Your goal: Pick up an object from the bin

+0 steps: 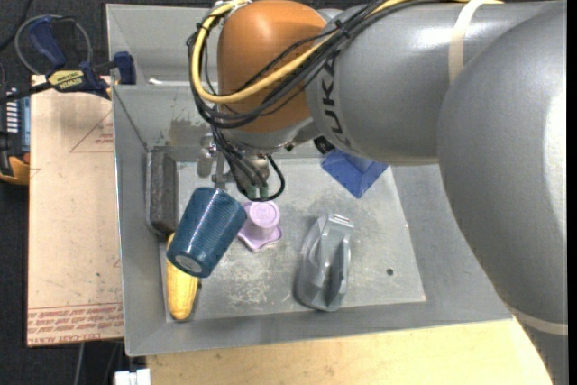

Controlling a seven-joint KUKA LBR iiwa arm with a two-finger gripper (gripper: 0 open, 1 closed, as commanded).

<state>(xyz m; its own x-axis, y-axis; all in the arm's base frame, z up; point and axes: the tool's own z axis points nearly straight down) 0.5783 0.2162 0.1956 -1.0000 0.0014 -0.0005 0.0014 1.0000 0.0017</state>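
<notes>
At the rim of the dark-blue cup [206,232] tilted at the bin's [401,288] left, the end effector [240,176], open or closed I cannot tell, should probably straddle its body squarely, clear of the adjoining lilac cup [261,225].

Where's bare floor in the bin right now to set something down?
Best: bin floor right of the silver-grey piece, up to the right wall, in front of the blue block. Narrow strip along the front wall between the yellow cob and that piece. Crowded on the left: gripper, blue cup, lilac piece, dark block bunched.
</notes>
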